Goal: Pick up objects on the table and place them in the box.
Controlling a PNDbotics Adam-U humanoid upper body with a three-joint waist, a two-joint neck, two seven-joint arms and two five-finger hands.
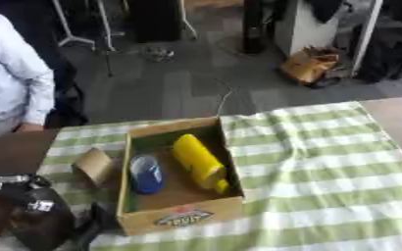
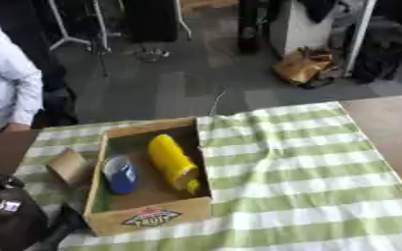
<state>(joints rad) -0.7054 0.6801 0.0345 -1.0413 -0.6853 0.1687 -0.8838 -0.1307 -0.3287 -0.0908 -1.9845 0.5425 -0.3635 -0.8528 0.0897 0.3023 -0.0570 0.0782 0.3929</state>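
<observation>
A cardboard box (image 1: 184, 215) stands on the green and white striped tablecloth, left of centre. Inside it lie a yellow bottle-shaped object (image 1: 199, 161) on its side and a blue and white object (image 1: 145, 173) to its left. My left hand (image 1: 39, 218) is at the lower left, beside the box's left wall, black, with dark fingers (image 1: 93, 223) reaching toward the box corner and nothing in them. My right hand shows in neither view.
A cardboard tube lies on the cloth to the left of the box. The striped cloth (image 1: 324, 166) stretches to the right of the box. Brown tabletop (image 1: 397, 117) shows at the right edge. A person in a white shirt (image 1: 12, 73) stands at the far left.
</observation>
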